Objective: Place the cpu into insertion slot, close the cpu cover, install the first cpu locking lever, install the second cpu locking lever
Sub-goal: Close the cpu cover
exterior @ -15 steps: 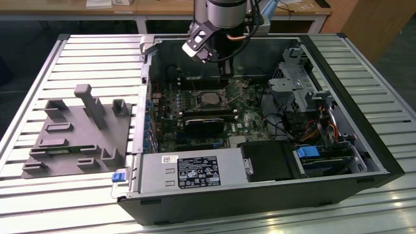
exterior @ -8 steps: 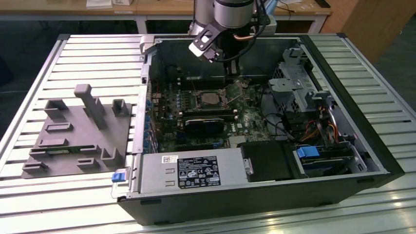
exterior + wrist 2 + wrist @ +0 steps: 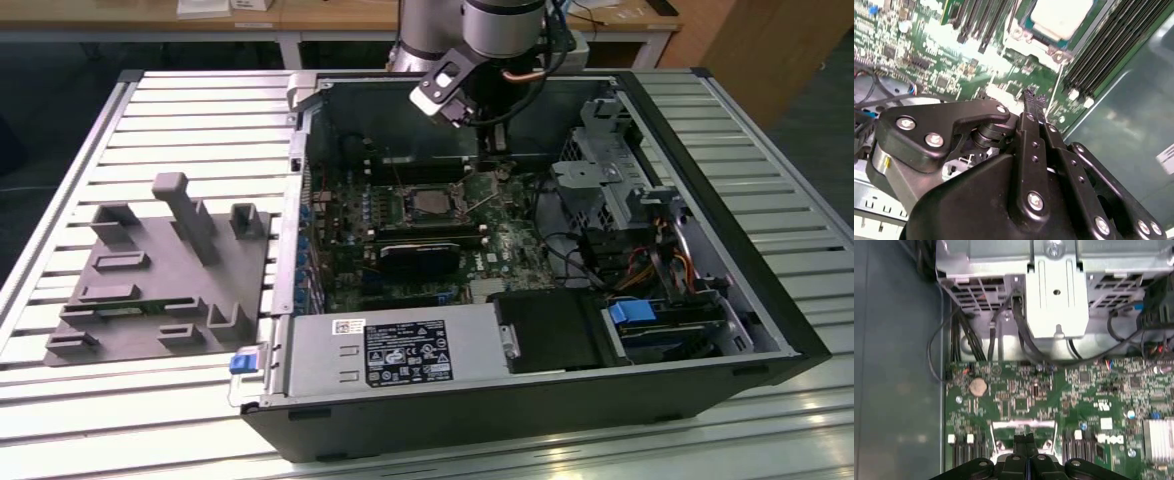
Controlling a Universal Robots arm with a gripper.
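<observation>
You have one cpu (image 3: 1061, 17): pale square chip, lying flat in the insertion slot (image 3: 402, 204), mid-motherboard (image 3: 929, 65). The cpu cover (image 3: 1026, 46): silver frame, raised open beside it.

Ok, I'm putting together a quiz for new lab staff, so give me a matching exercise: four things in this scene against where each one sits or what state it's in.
Things:
1. cpu
2. gripper
3. grey power supply box
4. grey fixture tray

Places or states:
A. on the slatted table, outside the case, at the exterior view's left
B. lying in the insertion slot on the green board
C. shut, over the board inside the case
D. inside the case, at the end nearest the exterior camera

Pairs: 1-B; 2-C; 3-D; 4-A.
</observation>
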